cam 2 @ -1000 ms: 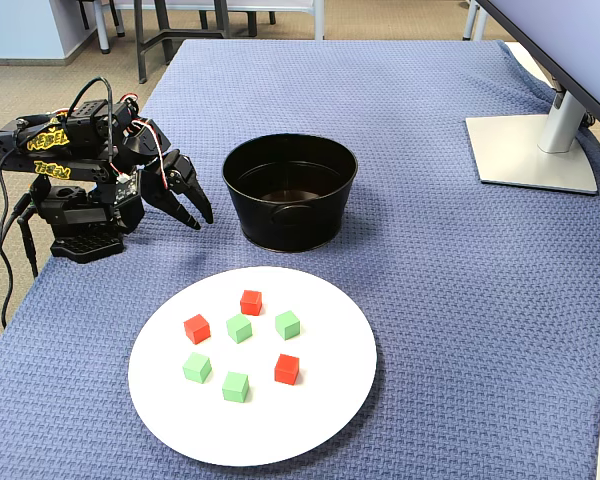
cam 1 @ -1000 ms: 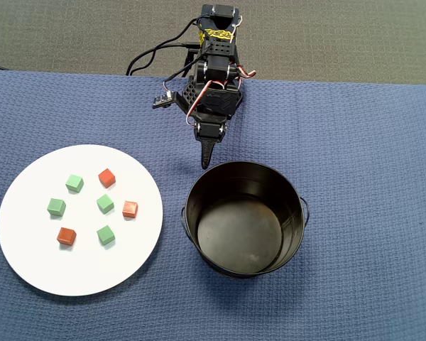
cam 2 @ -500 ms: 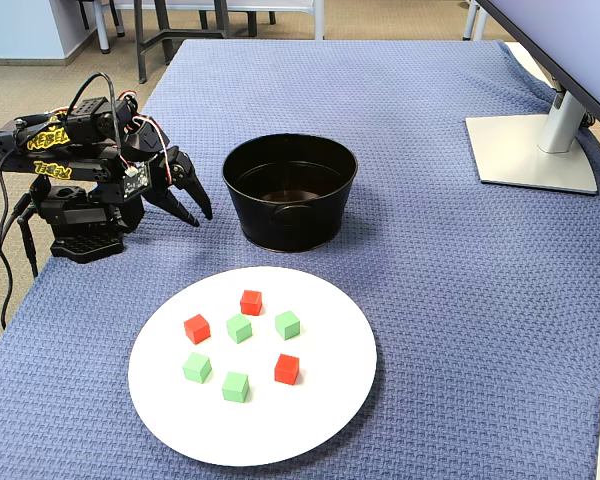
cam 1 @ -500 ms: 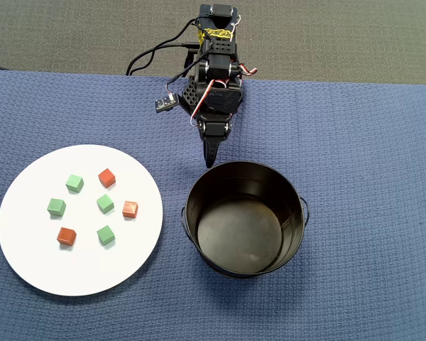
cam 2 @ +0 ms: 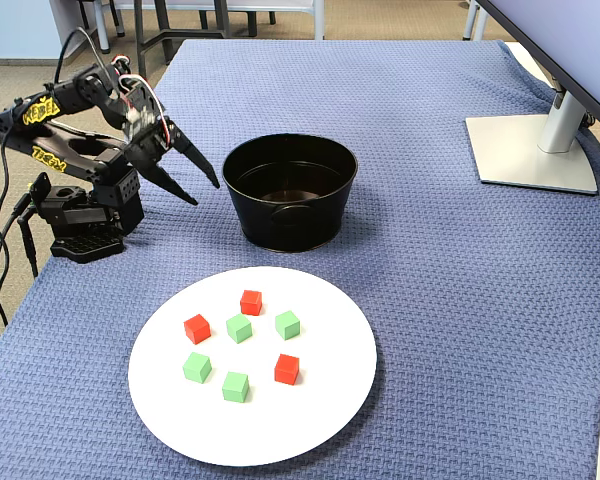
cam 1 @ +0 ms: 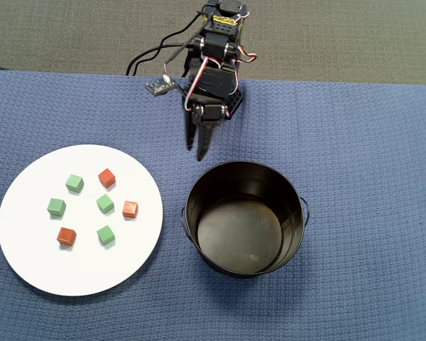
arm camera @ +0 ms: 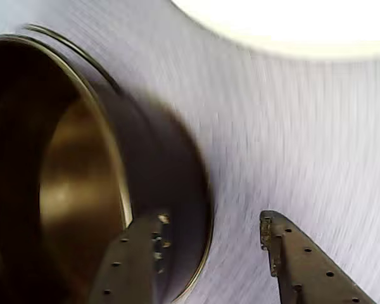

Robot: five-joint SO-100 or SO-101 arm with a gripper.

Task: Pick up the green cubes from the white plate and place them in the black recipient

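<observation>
Raised and swung toward the plate since the earlier frames, the arm now carries its gripper [cam 2: 202,190] above the blue cloth [cam 1: 369,142], just beside the black recipient [cam 1: 244,217]; its jaws are spread and nothing is held. That bucket is seen to be empty. All four green cubes [cam 1: 105,204] lie untouched on the white plate [cam 1: 28,249], mingled with three red-orange cubes [cam 1: 130,209]. A wrong pick could be caused by that close mingling, since one red-orange cube sits just beside the middle green one. The bucket rim could also be clipped by the nearer finger, seen close to it in the blurred wrist view
</observation>
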